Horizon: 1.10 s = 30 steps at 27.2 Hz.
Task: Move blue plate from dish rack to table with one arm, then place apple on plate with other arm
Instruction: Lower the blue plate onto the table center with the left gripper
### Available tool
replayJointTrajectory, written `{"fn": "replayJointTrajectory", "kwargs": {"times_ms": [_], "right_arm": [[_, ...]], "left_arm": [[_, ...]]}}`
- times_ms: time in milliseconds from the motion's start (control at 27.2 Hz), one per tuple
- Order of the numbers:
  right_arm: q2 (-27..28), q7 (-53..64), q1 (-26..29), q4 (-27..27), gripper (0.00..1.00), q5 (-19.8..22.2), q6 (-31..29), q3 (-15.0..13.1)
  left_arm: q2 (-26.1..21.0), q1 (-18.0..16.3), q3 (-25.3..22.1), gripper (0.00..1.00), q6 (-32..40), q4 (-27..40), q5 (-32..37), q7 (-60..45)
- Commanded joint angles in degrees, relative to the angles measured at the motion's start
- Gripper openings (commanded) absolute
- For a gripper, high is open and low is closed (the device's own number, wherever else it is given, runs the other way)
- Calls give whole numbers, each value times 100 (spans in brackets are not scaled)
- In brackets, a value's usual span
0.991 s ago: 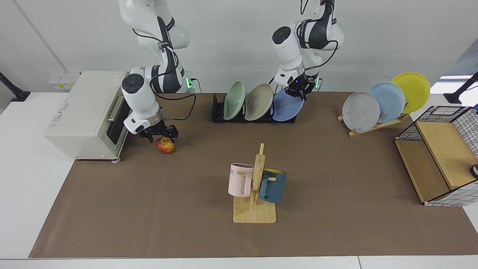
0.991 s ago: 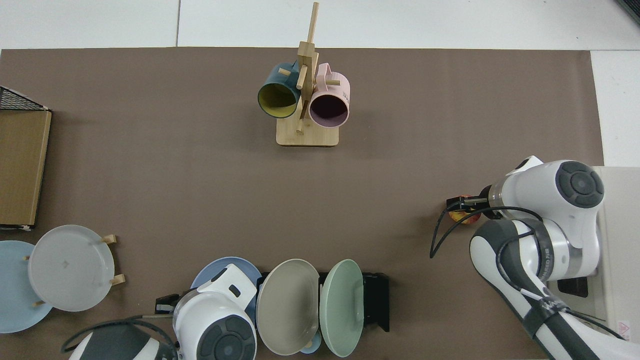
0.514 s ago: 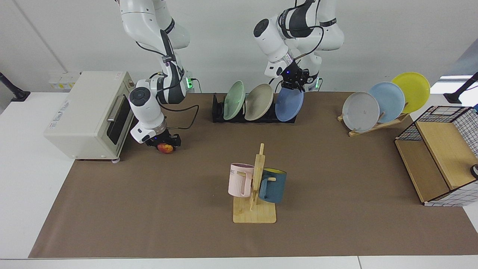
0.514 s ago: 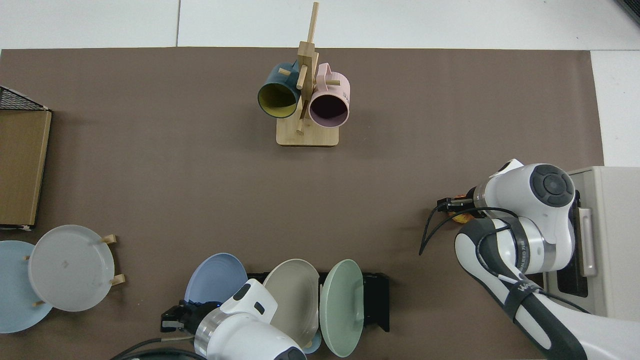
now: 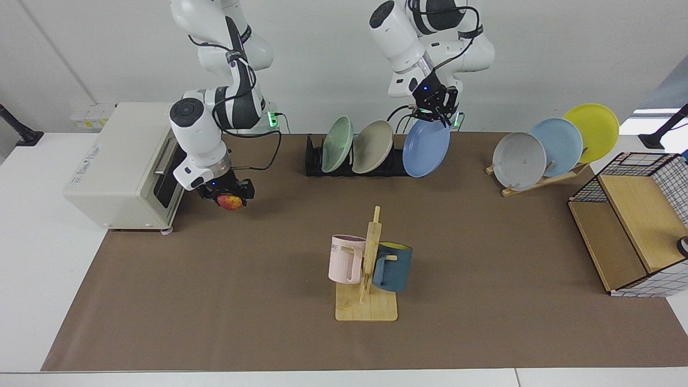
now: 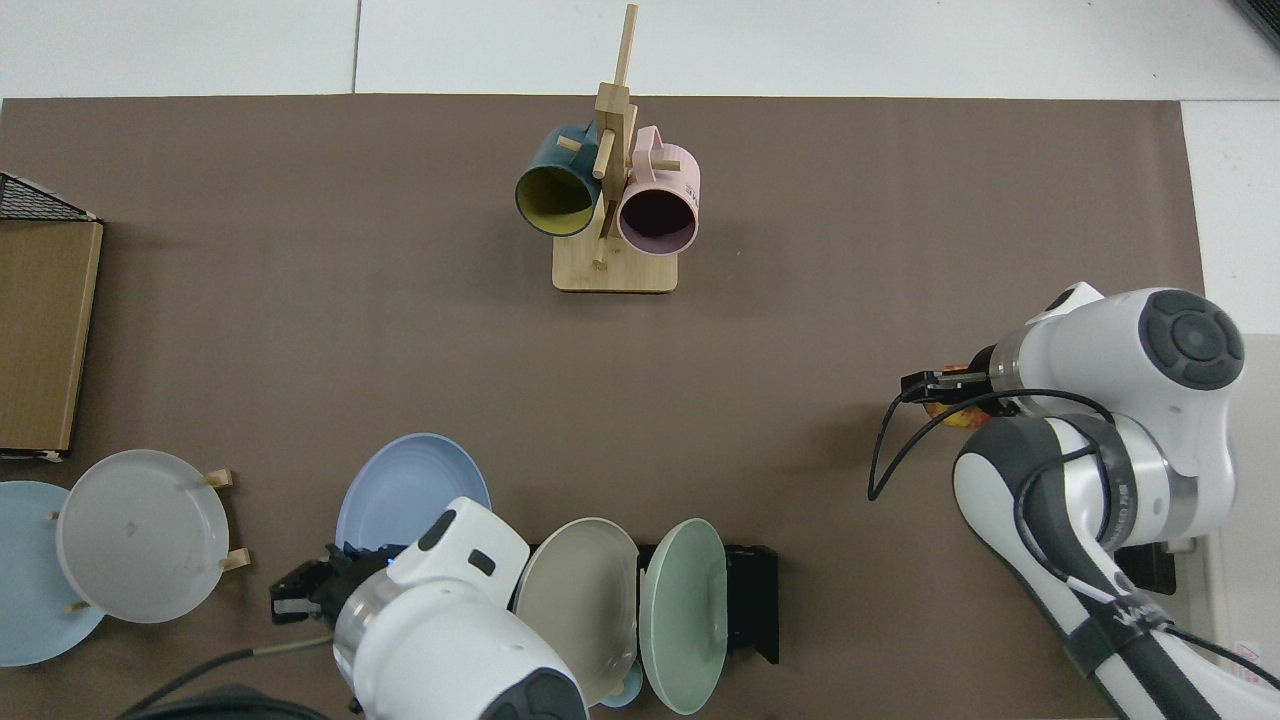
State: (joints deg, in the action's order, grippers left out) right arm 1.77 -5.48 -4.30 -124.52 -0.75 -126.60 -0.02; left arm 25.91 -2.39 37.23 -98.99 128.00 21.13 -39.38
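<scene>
While left gripper (image 5: 434,107) pinches round matte cornflower-blue plate (image 5: 426,148) clear of black slotted dish rack (image 5: 317,161), step 1 runs; next: lower onto brown-matted table (image 5: 215,301). Right gripper (image 5: 230,194) clamps small red-yellow apple (image 5: 229,202), lifting it.

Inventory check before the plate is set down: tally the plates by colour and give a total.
Medium blue plate, held in the left claw: 1
Pale blue plate: 1
Grey plate: 1
Yellow plate: 1
Green plate: 1
Beige plate: 1
Total: 6
</scene>
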Motion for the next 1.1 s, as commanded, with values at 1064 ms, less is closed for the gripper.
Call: {"fn": "replayJointTrajectory", "kwargs": {"times_ms": [1064], "right_arm": [[-212, -85, 52, 789, 0, 101, 979, -15]], "left_arm": [[-2977, 9, -603, 0, -4488, 14, -3590, 669]]}}
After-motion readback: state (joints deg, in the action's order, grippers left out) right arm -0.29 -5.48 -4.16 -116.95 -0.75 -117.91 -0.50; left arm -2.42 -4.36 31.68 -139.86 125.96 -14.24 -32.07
